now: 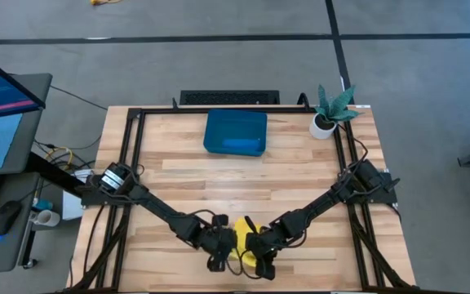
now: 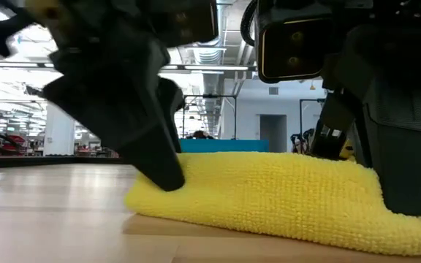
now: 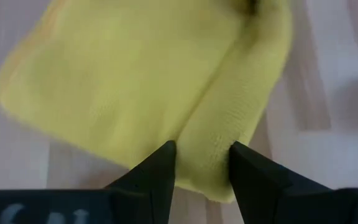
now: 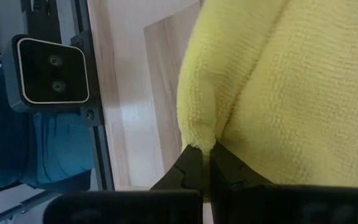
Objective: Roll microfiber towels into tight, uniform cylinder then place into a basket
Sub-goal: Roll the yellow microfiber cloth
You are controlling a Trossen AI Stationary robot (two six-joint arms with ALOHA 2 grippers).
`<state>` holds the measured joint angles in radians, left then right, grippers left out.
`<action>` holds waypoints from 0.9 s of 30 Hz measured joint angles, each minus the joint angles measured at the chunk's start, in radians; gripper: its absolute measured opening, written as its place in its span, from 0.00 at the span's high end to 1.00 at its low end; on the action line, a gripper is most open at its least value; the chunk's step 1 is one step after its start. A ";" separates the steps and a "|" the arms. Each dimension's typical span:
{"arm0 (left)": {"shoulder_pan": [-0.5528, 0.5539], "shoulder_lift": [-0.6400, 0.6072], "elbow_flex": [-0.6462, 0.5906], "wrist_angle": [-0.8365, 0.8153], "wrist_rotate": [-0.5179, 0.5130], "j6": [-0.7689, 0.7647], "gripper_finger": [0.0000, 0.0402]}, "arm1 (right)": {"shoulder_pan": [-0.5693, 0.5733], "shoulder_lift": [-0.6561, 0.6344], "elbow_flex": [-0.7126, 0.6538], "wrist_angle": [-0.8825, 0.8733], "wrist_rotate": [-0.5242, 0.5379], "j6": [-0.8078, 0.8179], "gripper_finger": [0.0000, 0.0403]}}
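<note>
At the near edge of the wooden bench [image 1: 300,163], the left pincer [image 1: 216,263] reaches down onto the left side of the yellow towel [image 1: 244,239]. Its fingers [image 3: 160,171] stand part open, straddling a rolled fold of the cloth that runs between them; whether they press the fold, the views do not settle. The towel lies bunched and partly rolled on the bench between the two arms. On its right side the right pincer [image 1: 266,269] is closed tight, with an edge of the yellow cloth pinched at its fingertips [image 4: 194,163]. Well apart, at the far middle of the bench, sits the dark teal basket [image 1: 235,132], with a blue towel [image 1: 241,145] lying inside along its near wall
</note>
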<state>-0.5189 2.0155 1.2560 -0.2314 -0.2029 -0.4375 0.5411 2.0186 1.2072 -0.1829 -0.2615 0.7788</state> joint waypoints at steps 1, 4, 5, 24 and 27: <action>0.009 0.000 0.000 -0.005 0.014 -0.050 0.66 | 0.000 0.000 0.000 -0.001 0.000 0.000 0.96; 0.033 0.000 0.000 -0.022 0.058 -0.180 0.66 | 0.001 0.000 0.001 -0.002 0.005 -0.001 0.94; 0.042 0.000 0.000 -0.031 0.070 -0.210 0.66 | 0.002 0.000 0.001 -0.002 0.010 -0.002 0.92; 0.085 0.055 0.005 -0.027 0.137 -0.591 0.67 | 0.080 -0.134 0.001 -0.255 0.183 -0.096 0.60; 0.090 0.055 0.004 -0.024 0.142 -0.638 0.67 | 0.151 -0.161 0.001 -0.260 0.389 -0.176 0.62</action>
<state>-0.4287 2.0701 1.2602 -0.2554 -0.0606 -1.0757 0.6923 1.8580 1.2079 -0.4424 0.1277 0.6025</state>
